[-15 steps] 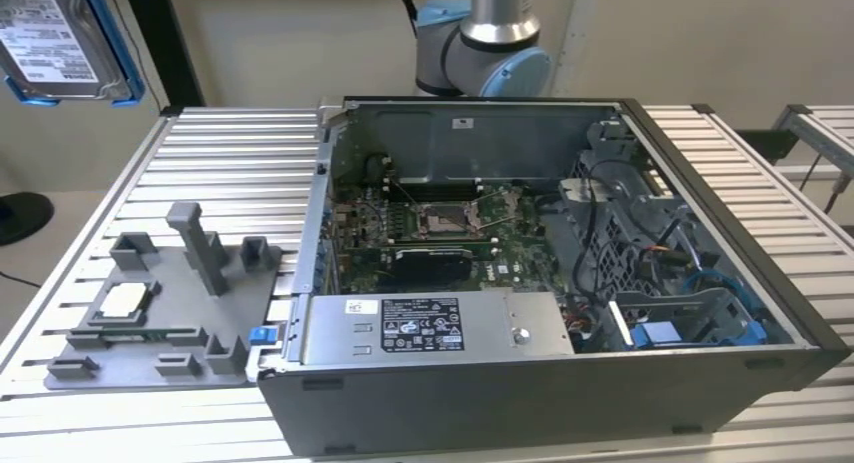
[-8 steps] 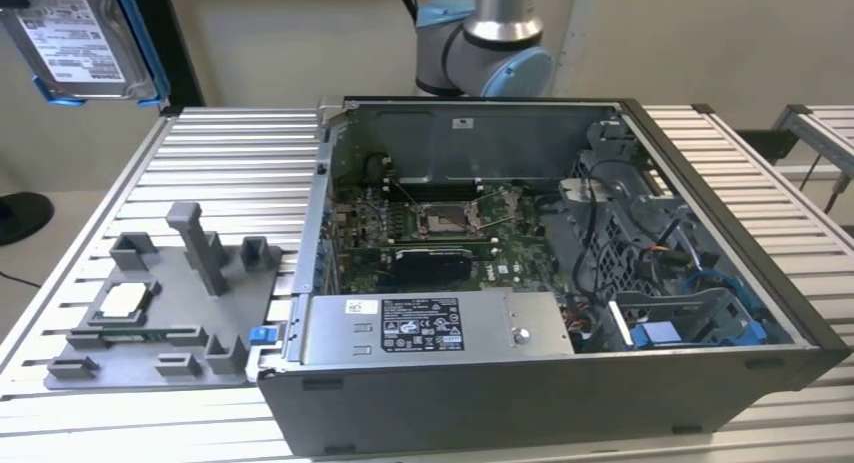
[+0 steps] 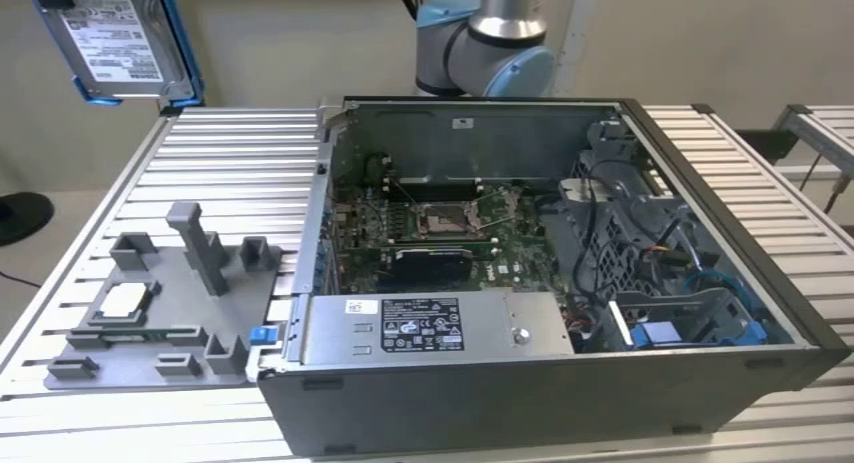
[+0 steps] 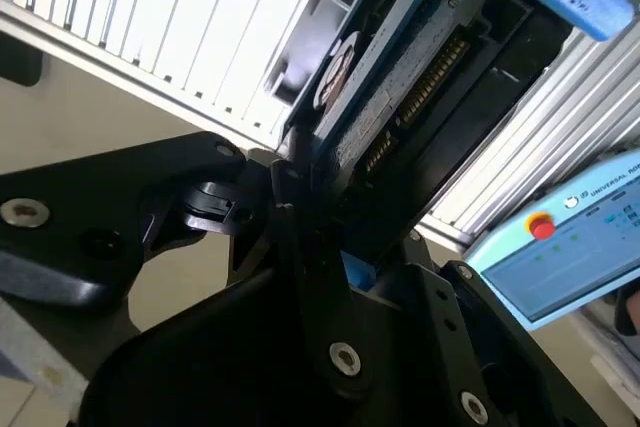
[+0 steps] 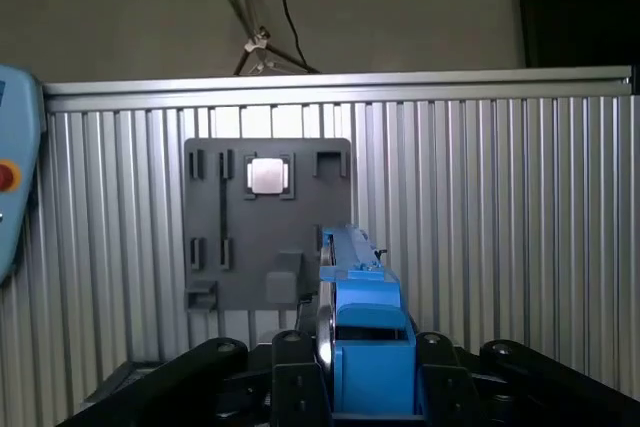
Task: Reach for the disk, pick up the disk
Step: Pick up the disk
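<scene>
High above the table [image 3: 227, 173], the fingers [image 5: 295, 387] clamp the blue-framed disk [image 3: 114, 38] edgewise.

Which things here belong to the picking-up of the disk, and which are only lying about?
For the job: the disk, held in the air; the gripper, shut on it.
Lying about: the open computer case; the grey fixture plate; the square chip on it; the long grey box.
</scene>
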{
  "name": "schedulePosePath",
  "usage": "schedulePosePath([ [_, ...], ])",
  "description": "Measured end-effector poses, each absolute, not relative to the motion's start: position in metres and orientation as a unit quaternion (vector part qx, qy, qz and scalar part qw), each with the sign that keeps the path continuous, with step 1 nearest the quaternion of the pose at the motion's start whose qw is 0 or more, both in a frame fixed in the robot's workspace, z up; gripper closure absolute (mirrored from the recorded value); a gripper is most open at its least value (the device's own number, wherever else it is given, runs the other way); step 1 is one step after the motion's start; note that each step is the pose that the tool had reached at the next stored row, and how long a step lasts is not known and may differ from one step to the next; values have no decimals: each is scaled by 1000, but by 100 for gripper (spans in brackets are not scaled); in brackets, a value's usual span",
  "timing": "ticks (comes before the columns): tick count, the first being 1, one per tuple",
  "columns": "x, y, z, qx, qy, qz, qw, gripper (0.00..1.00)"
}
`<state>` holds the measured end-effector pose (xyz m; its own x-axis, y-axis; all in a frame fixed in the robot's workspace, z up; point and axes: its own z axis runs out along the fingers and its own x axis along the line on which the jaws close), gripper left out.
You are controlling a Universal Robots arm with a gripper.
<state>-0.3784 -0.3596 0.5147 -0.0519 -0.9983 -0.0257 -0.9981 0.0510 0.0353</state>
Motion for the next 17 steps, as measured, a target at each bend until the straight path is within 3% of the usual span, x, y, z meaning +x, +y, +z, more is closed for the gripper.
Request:
schedulePosePath([
  [17, -309, -360, 515, 688, -725, -22, 3, 100],
])
